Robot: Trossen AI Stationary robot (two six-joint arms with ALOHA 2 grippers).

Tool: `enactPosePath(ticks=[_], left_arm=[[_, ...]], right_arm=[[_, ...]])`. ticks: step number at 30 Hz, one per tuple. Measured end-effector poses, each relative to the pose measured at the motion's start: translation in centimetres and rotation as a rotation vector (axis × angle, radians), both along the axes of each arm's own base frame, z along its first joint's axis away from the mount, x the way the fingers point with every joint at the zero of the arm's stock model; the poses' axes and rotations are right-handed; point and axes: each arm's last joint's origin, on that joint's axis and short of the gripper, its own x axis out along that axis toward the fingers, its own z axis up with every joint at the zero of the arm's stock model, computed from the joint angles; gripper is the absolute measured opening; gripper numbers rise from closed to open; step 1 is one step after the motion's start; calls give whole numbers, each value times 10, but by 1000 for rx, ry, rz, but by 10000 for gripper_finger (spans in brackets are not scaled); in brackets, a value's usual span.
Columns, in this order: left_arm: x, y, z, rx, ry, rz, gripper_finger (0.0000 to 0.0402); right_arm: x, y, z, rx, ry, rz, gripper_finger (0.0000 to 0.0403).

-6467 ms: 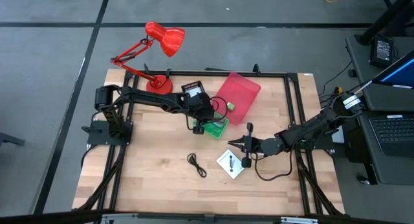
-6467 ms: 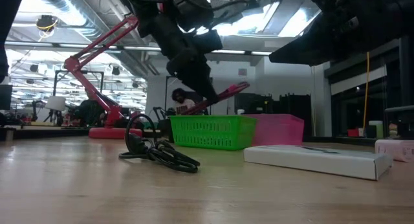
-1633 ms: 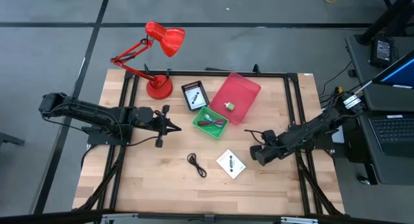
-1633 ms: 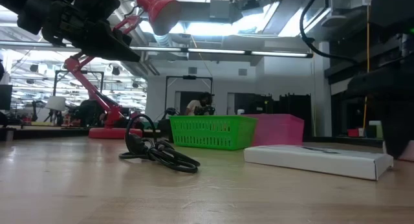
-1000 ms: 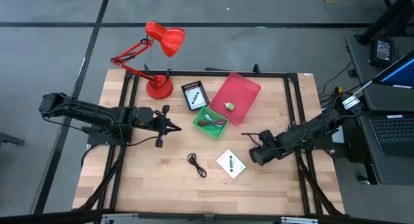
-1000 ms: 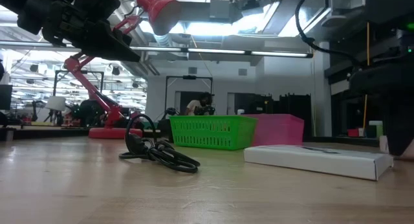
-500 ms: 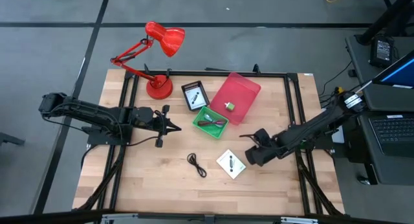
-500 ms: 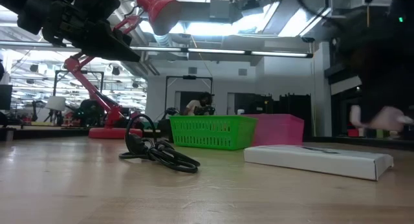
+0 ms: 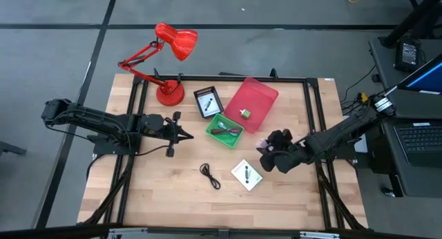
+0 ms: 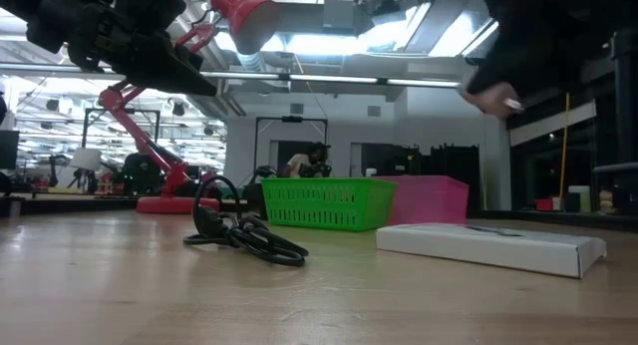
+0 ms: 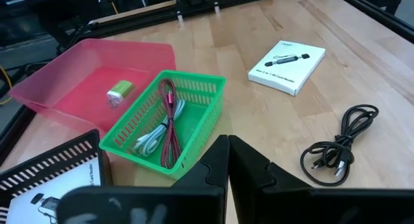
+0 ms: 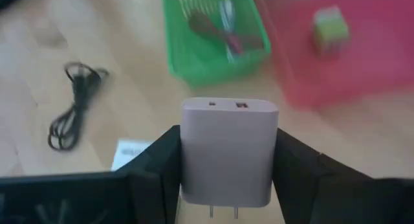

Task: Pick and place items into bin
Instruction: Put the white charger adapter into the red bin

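Note:
My right gripper [image 9: 265,148] is shut on a pale pink cube [image 12: 228,149] with two plug prongs [image 12: 222,211], held in the air right of the green basket [image 9: 224,129]; the cube also shows in the low view [image 10: 491,98]. The basket holds a maroon cable [image 11: 167,123] and a pale cable. A pink bin [image 9: 253,101] behind it holds a small green piece [image 9: 244,113]. A white card box [image 9: 246,175] and a coiled black cable [image 9: 209,175] lie flat on the table. My left gripper [image 9: 188,136] waits shut, left of the basket. My right gripper pinches the pink cube by two opposite side faces [image 12: 187,156], one finger [image 12: 162,169] on each side. The fingers come from the table's right, slanting down. The cube is lifted clear of the table, its prongs toward the wrist.
A red desk lamp [image 9: 169,56] stands at the far left corner. A black tray with a white card [image 9: 207,102] lies beside the pink bin. Black frame rails [image 9: 314,121] run along the table's sides. Bare wood lies at the near left.
My right gripper has risen from table height with the pink cube and gone toward the far edge and the green basket, turning as it went. The cube now hangs clear of the table. The left arm has risen and drawn back left from the basket.

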Motion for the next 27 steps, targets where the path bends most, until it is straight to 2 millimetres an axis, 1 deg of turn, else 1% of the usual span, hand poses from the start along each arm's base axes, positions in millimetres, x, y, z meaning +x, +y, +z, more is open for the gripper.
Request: enactPosePath(ticks=[3,5,11,16,19,22,27], left_arm=[[0,0,0,-2,0,-3,2],[0,0,0,-3,0,-4,1],[0,0,0,-4,1,-4,5],[0,0,0,-4,0,-4,5],[0,0,0,-5,1,-4,5],[0,0,0,-3,1,-4,3],[0,0,0,10,1,-9,2]], right_arm=[[7,2,3,-92,-72,33,168],[9,2,-2,-148,-108,53,168],[11,3,-15,-214,-181,127,168],[13,3,-18,-293,-250,166,168],[12,2,-21,-337,-315,192,168],[7,0,-30,-358,-381,202,168],[2,-10,-37,-379,-459,179,169]])
